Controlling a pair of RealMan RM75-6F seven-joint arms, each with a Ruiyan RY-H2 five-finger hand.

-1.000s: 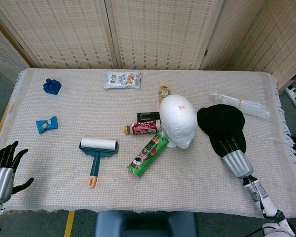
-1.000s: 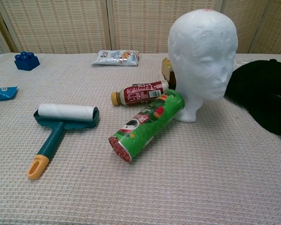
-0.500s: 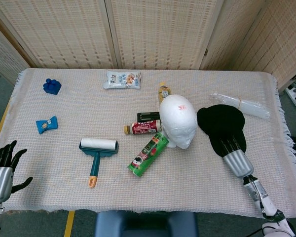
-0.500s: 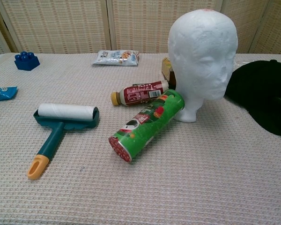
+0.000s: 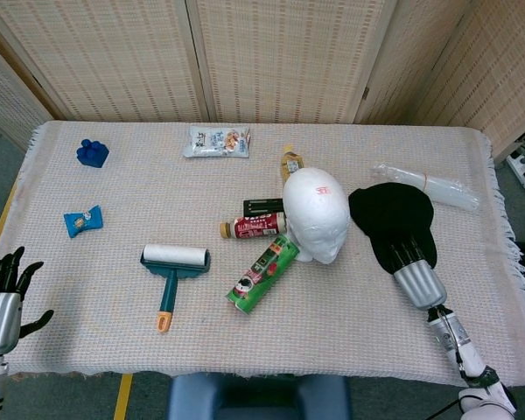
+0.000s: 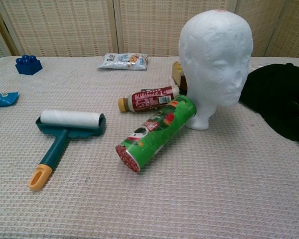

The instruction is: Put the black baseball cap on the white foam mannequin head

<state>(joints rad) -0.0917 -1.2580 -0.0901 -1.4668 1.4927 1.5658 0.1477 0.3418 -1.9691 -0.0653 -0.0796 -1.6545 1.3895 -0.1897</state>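
Note:
The white foam mannequin head (image 5: 316,214) stands upright at the table's middle, bare, and faces right in the chest view (image 6: 217,59). Just right of it the black baseball cap (image 5: 389,214) lies flat on the cloth, also at the chest view's right edge (image 6: 276,99). My right hand (image 5: 409,259) lies with its dark fingers stretched over the cap's near brim; whether anything is pinched is hidden, black on black. Far off at the table's near left corner, my left hand (image 5: 2,293) has its fingers spread and holds nothing.
A green can (image 5: 262,273) and a brown bottle (image 5: 254,227) lie against the head's left side. A teal lint roller (image 5: 171,267) lies further left. A blue block (image 5: 92,152), blue packet (image 5: 82,220), snack bag (image 5: 216,141) and clear plastic bottle (image 5: 424,185) ring the table.
My right hand has crept a little further onto the cap, which shifted slightly toward the head. My left hand has moved a little to the left.

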